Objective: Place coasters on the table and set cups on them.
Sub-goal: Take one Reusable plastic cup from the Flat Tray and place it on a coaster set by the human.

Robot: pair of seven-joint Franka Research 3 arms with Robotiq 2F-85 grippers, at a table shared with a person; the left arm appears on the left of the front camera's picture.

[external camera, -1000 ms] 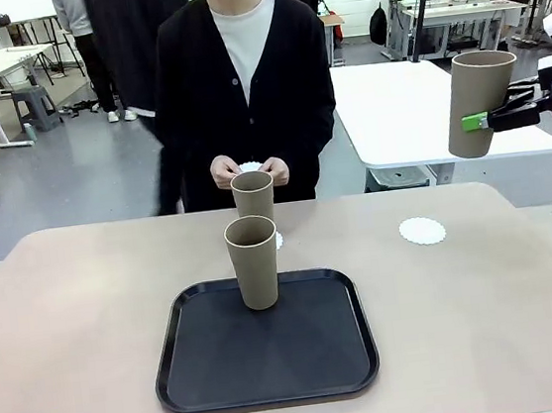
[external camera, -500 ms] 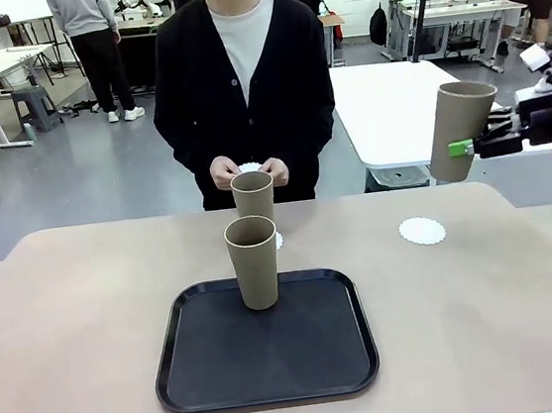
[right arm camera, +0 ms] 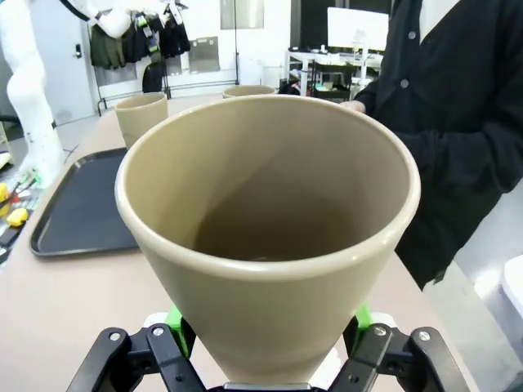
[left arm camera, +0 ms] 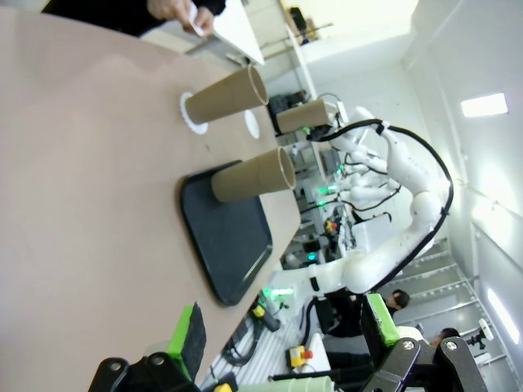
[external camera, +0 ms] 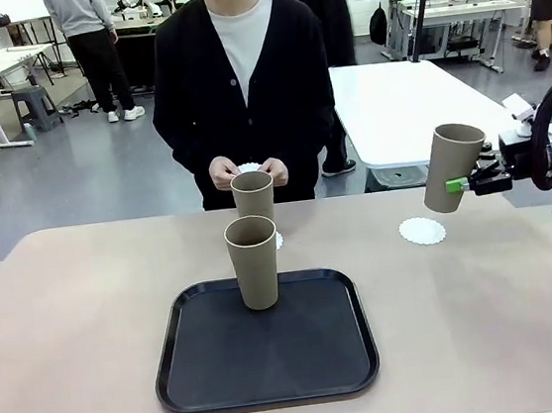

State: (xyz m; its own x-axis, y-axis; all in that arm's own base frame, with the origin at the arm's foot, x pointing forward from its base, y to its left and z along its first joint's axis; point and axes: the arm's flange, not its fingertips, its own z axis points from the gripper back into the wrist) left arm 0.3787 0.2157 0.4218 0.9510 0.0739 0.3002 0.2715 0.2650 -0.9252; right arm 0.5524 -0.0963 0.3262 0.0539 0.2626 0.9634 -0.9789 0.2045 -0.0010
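Three cups in play: the right gripper [external camera: 463, 185] is clamped on one cup [external camera: 453, 161], holding it tilted in the air near a bare coaster [external camera: 422, 231] on the table [external camera: 70, 320]. Another cup [external camera: 253, 262] stands on the black tray [external camera: 273, 351], and the third cup [external camera: 253, 195] sits on a second coaster [external camera: 278, 239] just behind. The left gripper [left arm camera: 284, 322] is spread wide, holding nothing.

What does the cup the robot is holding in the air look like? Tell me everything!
The held cup is a tall, tapered, matte beige tumbler with no handle, empty inside. The right gripper is shut on its lower side with green pads. It hangs tilted in the air near a white coaster, touching nothing else.
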